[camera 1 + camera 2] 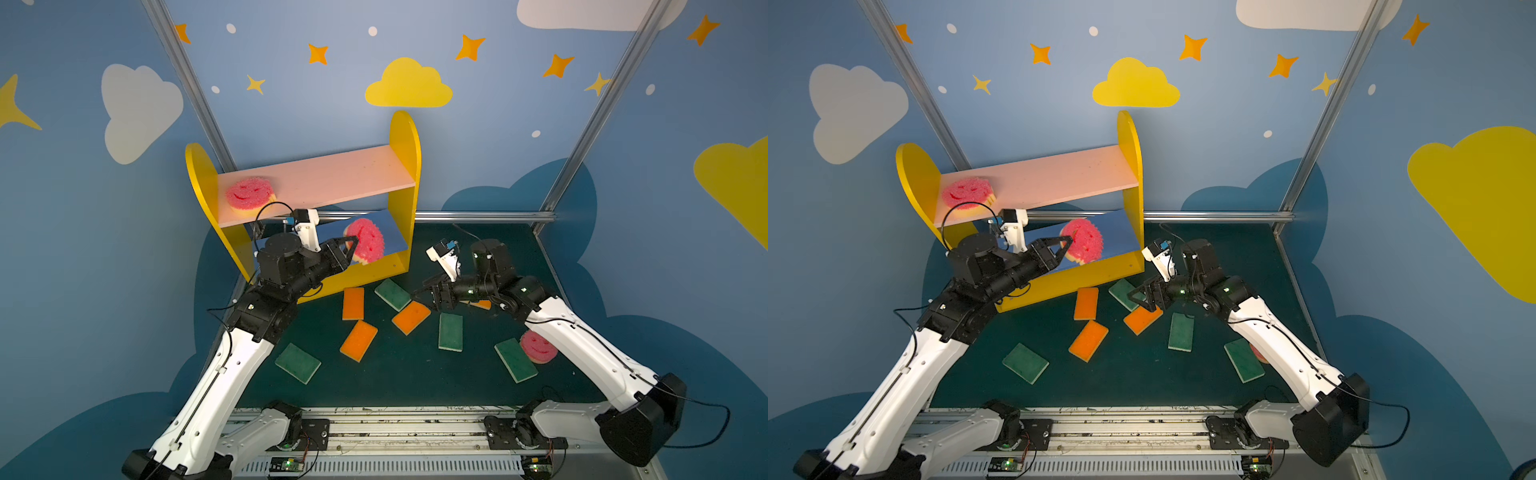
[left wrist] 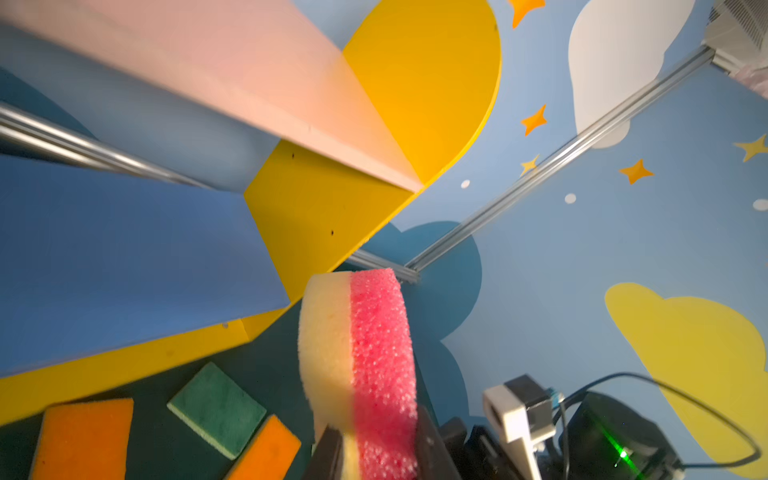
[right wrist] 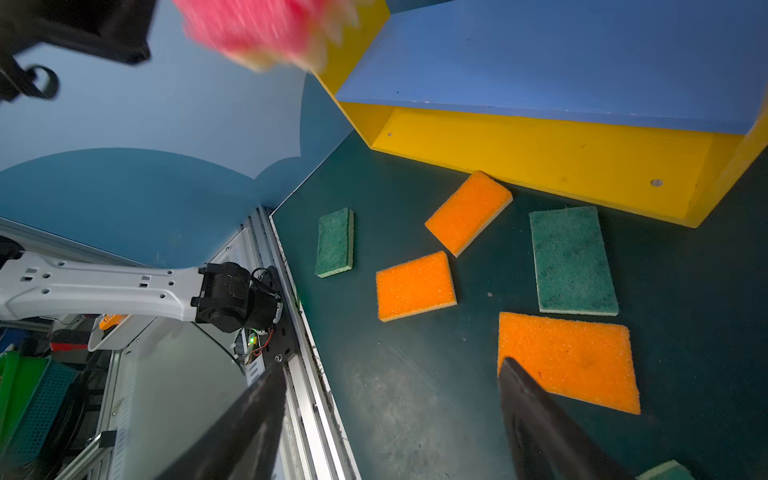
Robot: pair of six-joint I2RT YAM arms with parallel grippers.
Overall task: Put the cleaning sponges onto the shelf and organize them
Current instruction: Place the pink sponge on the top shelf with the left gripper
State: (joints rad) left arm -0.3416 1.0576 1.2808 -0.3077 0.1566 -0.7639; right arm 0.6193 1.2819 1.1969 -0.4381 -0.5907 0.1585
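Bench: the dark green bench carries everything. Orange and green sponges lie flat, scattered over its middle.
Shelf: the shelf stands toward the bench's far left corner, a little askew, with its open front facing the arms.
Boards: the pink upper board holds one smiley sponge face up at its left end. The blue lower board shows nothing on the part in view.
Left claw: the left claw is clamped on a second pink sponge, held on edge just in front of the lower board's right half and resting on nothing.
Right claw: the right claw has its jaws apart and empty, high over an orange sponge near the bench's middle.
Step in hand: probably setting the clamped sponge onto the shelf.
Doing it well: roll the wrist so the yellow side faces down, since on edge the sponge would likely topple. Carry it well past the board's front edge and clear of the yellow side panel. For tidy grouping, the upper board beside its twin seems the better spot.
Release: the foam is soft and should spring back, so open only once it rests flat.
Third smiley: a third smiley lies toward the bench's right edge, partly under the right arm.
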